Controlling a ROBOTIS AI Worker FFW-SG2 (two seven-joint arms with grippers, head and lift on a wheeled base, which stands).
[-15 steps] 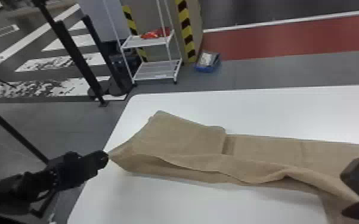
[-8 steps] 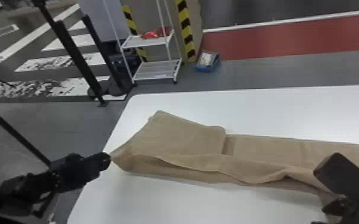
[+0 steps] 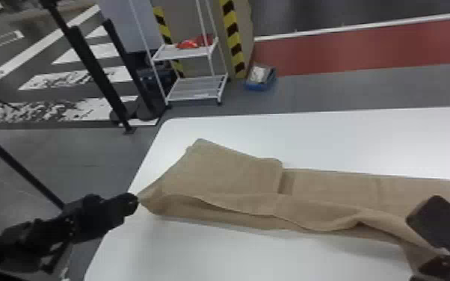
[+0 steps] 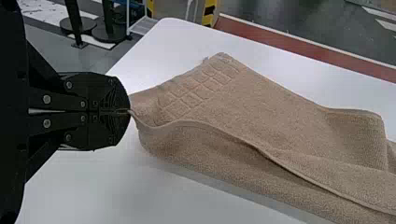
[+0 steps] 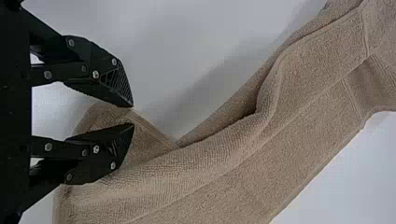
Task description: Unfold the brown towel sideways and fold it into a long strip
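At the near right of the head view, the robot's right gripper (image 3: 421,244), black with two flat fingers, is over the near part of a long brown terry-cloth towel (image 3: 235,172). In its wrist view, the right gripper (image 5: 133,115) stands partly open, a modest gap between its tips, with cloth beneath and between them but not clamped. Compared with half a second ago, it sits slightly farther right and nearer the robot.

At the near left, the matching black left gripper (image 3: 137,200) is at the towel's left end. In its wrist view, the left gripper (image 4: 130,111) is closed, pinching the towel's edge, which pulls to a point there. It has barely moved since one second ago; the towel's left part looks unchanged.

The towel runs across a white, round-cornered table (image 3: 216,254), a loose fold along its near side. Beyond, on a grey floor (image 3: 347,89), stand a white metal shelf rack (image 3: 194,98) and a small blue box (image 3: 259,86).
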